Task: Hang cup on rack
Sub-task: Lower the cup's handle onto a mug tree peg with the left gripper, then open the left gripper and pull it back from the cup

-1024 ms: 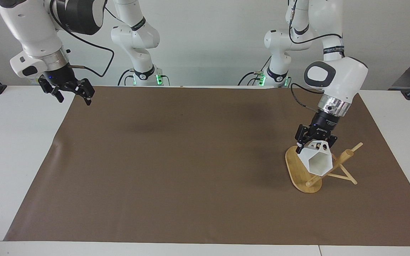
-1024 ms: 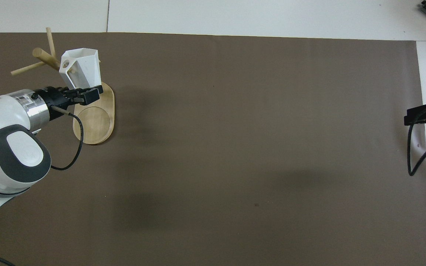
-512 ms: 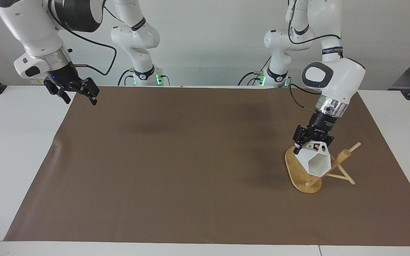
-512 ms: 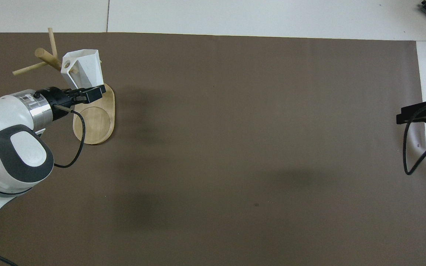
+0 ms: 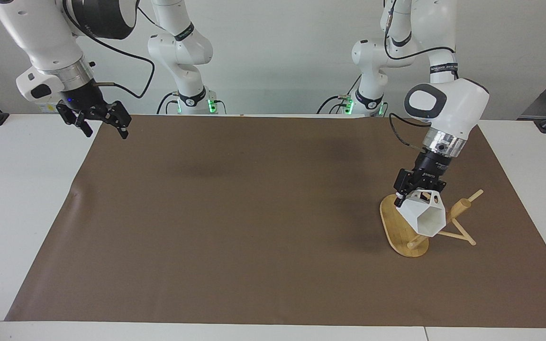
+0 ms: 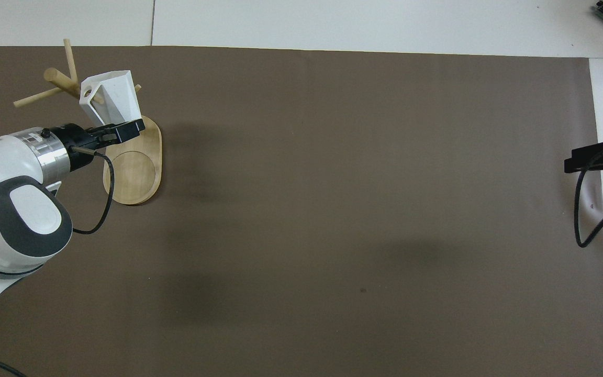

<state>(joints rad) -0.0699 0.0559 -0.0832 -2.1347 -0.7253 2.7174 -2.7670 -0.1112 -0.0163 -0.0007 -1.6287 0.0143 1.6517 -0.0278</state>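
We see the left end effector [image 5: 417,193] clamped tight on the cup [image 5: 424,215], gripping it at the base end. The cup lies tipped on its side w/ the hexagonal mouth pointing away from the robots, handle up top w/ its round hole showing in the overhead view. It's held up over the rack [image 5: 408,232], close against the post and crossing pegs; we can't tell whether a peg has entered the handle hole.

The rack sits on the brown mat [image 5: 254,213] near the left arm's end of the bench [image 5: 12,189], toward the edge farther from the robots. Its oval base lies flat, the thick post leans out from it toward that bench end, and thin pegs cross it near the top. In the overhead view the cup covers part of the post, and the base shows a round ring mark on its bare part.

The right end effector [image 5: 96,122] hangs in the air over the mat's edge at the right arm's end, partway along it. Its fingers are spread wide apart w/ nothing between them; that arm waits. In the overhead view only its dark tip and cable show at the frame edge.
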